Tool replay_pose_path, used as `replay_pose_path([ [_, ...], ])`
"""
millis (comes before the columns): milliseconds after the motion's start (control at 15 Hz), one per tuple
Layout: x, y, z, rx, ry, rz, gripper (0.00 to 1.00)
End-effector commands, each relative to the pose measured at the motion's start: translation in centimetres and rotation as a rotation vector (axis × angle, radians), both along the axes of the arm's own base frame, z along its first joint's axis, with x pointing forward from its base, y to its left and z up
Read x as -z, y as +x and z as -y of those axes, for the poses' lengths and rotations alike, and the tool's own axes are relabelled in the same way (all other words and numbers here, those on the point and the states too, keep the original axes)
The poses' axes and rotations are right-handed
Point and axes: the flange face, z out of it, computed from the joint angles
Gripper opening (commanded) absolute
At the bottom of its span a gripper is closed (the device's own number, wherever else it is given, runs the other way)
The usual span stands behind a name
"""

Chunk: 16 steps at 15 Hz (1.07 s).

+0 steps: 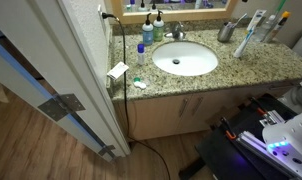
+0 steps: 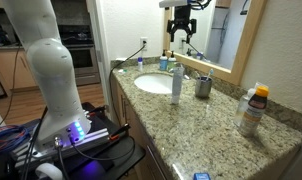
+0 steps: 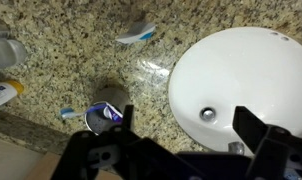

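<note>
**Open claw hangs high over a metal cup by the sink**

The metal cup (image 3: pixel 104 116) stands on the speckled stone counter (image 3: pixel 61 60), just beside the rim of the white sink (image 3: pixel 251 70). The wrist view looks down on its round top. In an exterior view the same container (image 1: pixel 142 53) stands upright at the side of the basin, towards the back of the counter.

The claw (image 3: pixel 181 150) is above it with its fingers spread wide apart and nothing between them. One dark finger shows close to the container in the wrist view, and the other reaches over the basin near the drain (image 3: pixel 208 113). In an exterior view the claw (image 2: pixel 181 38) hangs well above the counter, in front of the mirror (image 2: pixel 226 35), touching nothing.

A white and blue tube (image 3: pixel 139 33) stands upright on the counter near the container, closer to the front edge (image 1: pixel 139 84). Farther along the counter, past the sink, stands an orange bottle (image 2: pixel 253 108).
</note>
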Motion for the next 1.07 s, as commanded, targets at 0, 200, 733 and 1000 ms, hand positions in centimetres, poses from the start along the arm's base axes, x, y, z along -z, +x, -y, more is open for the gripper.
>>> replay_pose_path([
  [0, 0.1, 0.7, 0.3, 0.006, 0.005, -0.012, 1.00],
  [200, 2.7, 2.2, -0.2, -0.099, -0.043, -0.036, 1.00],
  [733, 5.5, 6.3, 3.0, -0.219, -0.104, 0.021, 1.00],
  [1000, 7.2, 8.2, 4.4, -0.191, -0.103, 0.008, 1.00],
])
